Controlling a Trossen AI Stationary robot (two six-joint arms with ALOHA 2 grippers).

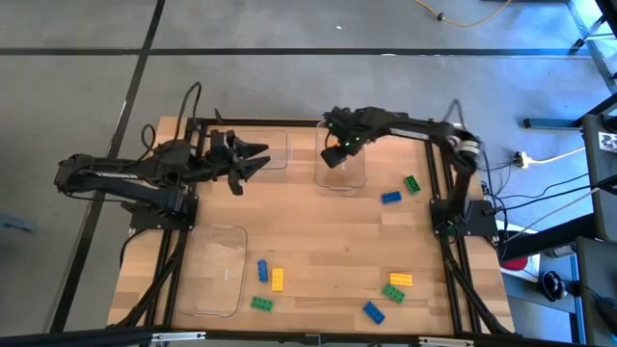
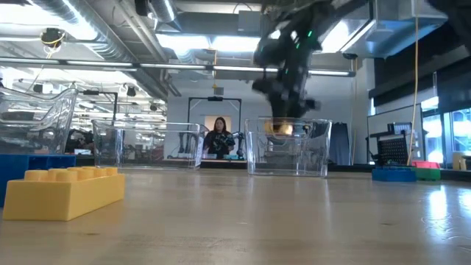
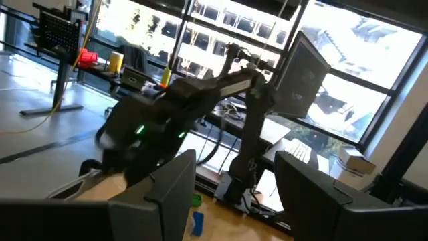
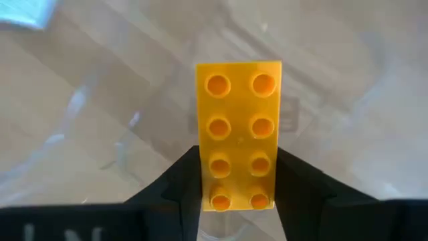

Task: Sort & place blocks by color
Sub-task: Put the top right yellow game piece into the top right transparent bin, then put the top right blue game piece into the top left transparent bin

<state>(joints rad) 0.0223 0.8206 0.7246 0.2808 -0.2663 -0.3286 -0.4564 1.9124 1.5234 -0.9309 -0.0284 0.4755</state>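
Observation:
My right gripper (image 1: pixel 337 154) hangs over the clear tray (image 1: pixel 349 175) at the far middle, shut on a yellow block (image 4: pixel 237 114). In the low view the gripper (image 2: pixel 283 110) reaches down to the tray's rim (image 2: pixel 287 121). Loose blocks lie flat on the table: green (image 1: pixel 412 183) and blue (image 1: pixel 390 197) at the right, yellow (image 1: pixel 401 280), green (image 1: pixel 393 292) and blue (image 1: pixel 373 311) near right, blue (image 1: pixel 262 271), yellow (image 1: pixel 278 280) and green (image 1: pixel 261 304) near left. My left gripper (image 1: pixel 253 159) is raised at the far left, open, with nothing between its fingers (image 3: pixel 170 194). My right gripper pinches the yellow block's two long sides at one end (image 4: pixel 234 191) between its two fingers. The fingers come from above, pointing steeply down, and lie along the block. The block hangs below the fingertips, its far end inside the top of the clear tray (image 2: pixel 280 129), clear of the tray's floor.
Two more clear trays stand on the table, one at the far left (image 1: pixel 275 149) beside my left gripper, one near left (image 1: pixel 217 270). The dark frame rails (image 1: pixel 439 173) run along the table's sides. The wooden middle (image 1: pixel 318 241) is bare.

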